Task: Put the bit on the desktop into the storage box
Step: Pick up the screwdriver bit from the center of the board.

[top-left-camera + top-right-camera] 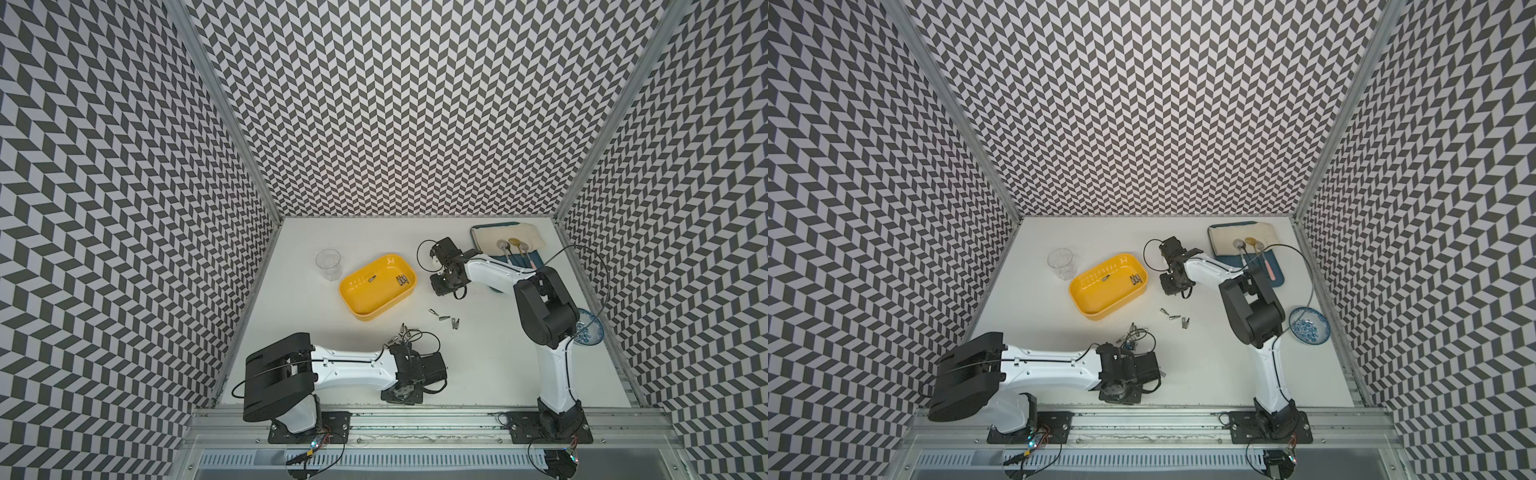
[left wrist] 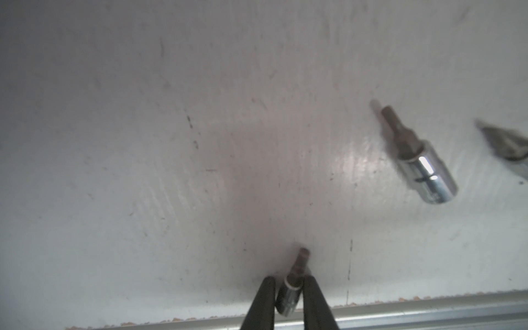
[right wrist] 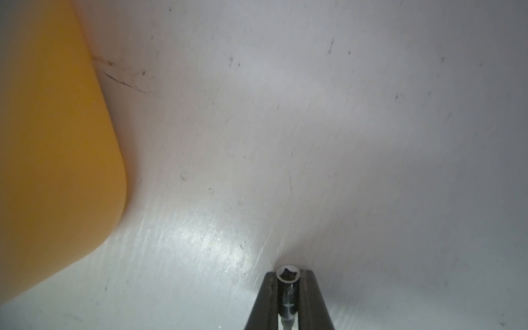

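My left gripper (image 2: 288, 281) is low over the white desktop (image 1: 478, 365) near its front rail, shut on a small chrome bit (image 2: 290, 297) lying between its black fingers. Two more bits (image 2: 417, 160) lie beside it, and a small cluster of bits (image 1: 405, 332) shows at that gripper in a top view. My right gripper (image 3: 288, 278) is shut on another bit (image 3: 288, 275), socket end outward, just right of the yellow storage box (image 1: 361, 313). The box holds several bits (image 1: 401, 279). Four loose bits (image 1: 444, 318) lie on the desktop between the arms.
A clear glass cup (image 1: 328, 264) stands left of the box. A blue tray (image 1: 536, 259) with a cloth and spoons sits at the back right. A blue patterned bowl (image 1: 592, 332) is to the right of the right arm. An aluminium rail (image 1: 415, 419) runs along the front edge.
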